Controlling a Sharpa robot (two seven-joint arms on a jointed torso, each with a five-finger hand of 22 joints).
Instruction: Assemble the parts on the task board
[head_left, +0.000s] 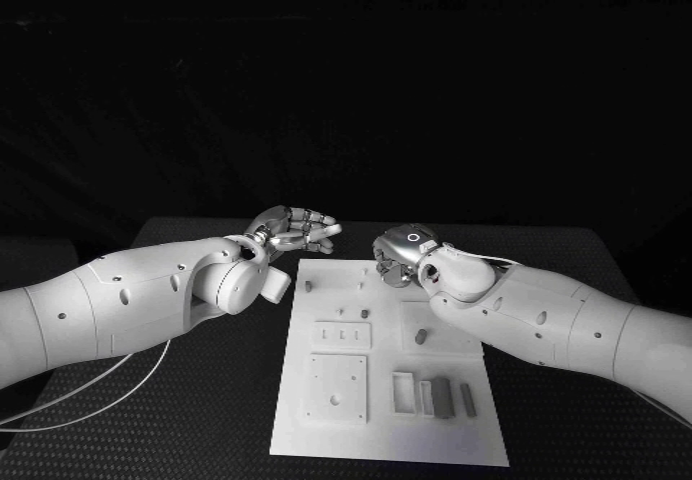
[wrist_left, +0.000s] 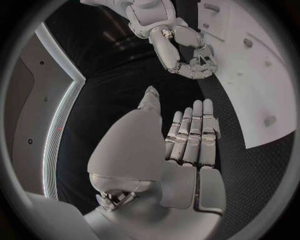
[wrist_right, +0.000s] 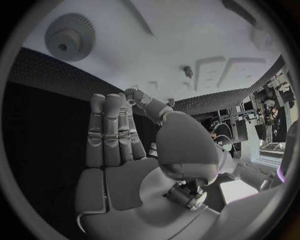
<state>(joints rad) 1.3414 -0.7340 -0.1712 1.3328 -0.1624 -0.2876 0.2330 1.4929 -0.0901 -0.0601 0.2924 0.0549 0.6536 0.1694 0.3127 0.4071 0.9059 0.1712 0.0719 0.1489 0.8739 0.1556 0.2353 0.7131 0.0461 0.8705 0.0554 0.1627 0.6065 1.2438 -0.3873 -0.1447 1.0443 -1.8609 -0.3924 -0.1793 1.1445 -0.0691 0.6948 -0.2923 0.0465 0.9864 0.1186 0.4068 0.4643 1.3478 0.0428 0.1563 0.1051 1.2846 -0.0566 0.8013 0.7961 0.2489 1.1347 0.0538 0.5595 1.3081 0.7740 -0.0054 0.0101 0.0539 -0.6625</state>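
The white task board (head_left: 450, 435) lies lengthwise in the middle of the table. Grey bar-shaped parts (head_left: 437, 393) sit near its right front, and a small grey peg (head_left: 420, 337) stands further back. My left hand (head_left: 293, 232) hovers off the board's far left corner, fingers straight and side by side (wrist_left: 190, 135), thumb apart, holding nothing. My right hand (head_left: 402, 255) hangs over the board's far end. Its thumb bends in against the fingertips (wrist_right: 132, 96), and a small toothed part is held between them. A toothed gear (wrist_right: 70, 36) sits on the board (wrist_right: 156, 45) beyond those fingers.
A raised square plate (head_left: 338, 385) and a small slotted block (head_left: 343, 335) occupy the board's left half. Thin white cables (head_left: 87, 395) trail over the table under my left arm. Black table (head_left: 562, 260) surrounds the board.
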